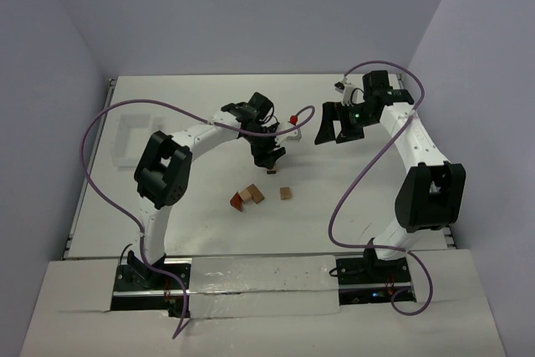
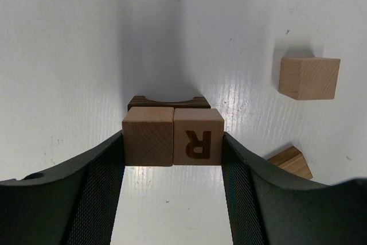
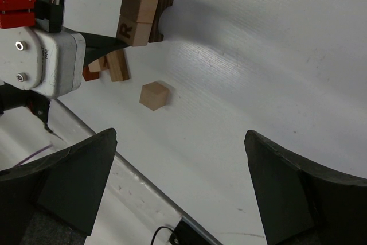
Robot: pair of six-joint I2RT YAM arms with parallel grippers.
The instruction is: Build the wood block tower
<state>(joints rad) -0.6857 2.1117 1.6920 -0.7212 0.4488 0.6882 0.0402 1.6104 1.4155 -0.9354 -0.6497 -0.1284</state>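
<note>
Between the fingers of the left gripper (image 2: 173, 142) sits a pair of cubes (image 2: 148, 136), side by side and touching; an arched piece (image 2: 168, 102) lies against their far side; on the table (image 1: 209, 98), nearer the bases, a cluster of blocks (image 1: 248, 198) lies left of a single cube (image 1: 286, 193), apart; a tray (image 1: 129, 138) sits far left.

plain tan cube (image 2: 148, 136); tan cube with brown r (image 2: 198, 137); dark striped arch (image 2: 168, 102).
</note>
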